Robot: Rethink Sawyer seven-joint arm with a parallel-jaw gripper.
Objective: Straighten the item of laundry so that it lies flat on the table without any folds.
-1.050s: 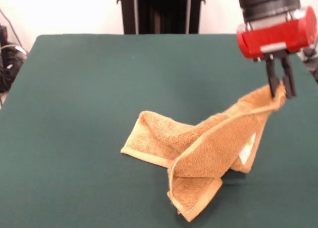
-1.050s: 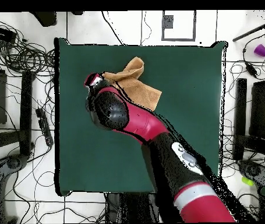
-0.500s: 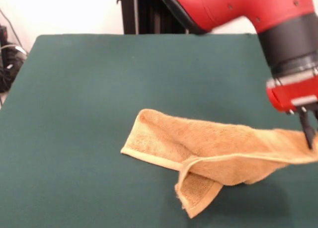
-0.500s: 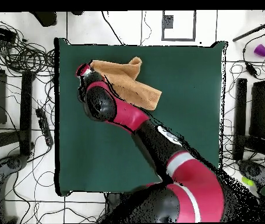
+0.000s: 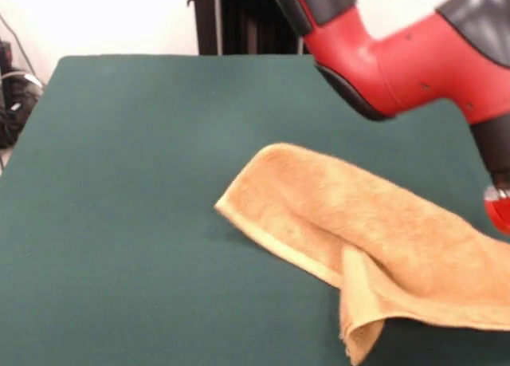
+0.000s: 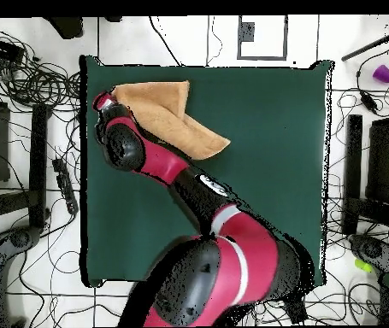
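The item of laundry, an orange-yellow towel (image 5: 358, 214), lies stretched across the table (image 5: 119, 183) toward the right edge of the front view. It is mostly spread out, but its near hem is still folded over in a small flap. In the overhead view the towel (image 6: 159, 111) sits near a corner of the table (image 6: 266, 171). My gripper (image 6: 103, 101) is at the towel's outer end, close to the table's edge. In the front view only a red part of the gripper (image 5: 500, 210) shows at the right edge, and its grip on the towel is hidden.
My red and black arm (image 5: 414, 59) crosses above the table's right side. Cables (image 6: 26, 77) and dark stands lie on the floor around the table. A purple cup (image 6: 383, 73) sits on the floor off one corner.
The arm swung toward the table's edge and lower, dragging the towel with it. The raised end came down, and the bunched towel is now pulled out much flatter.
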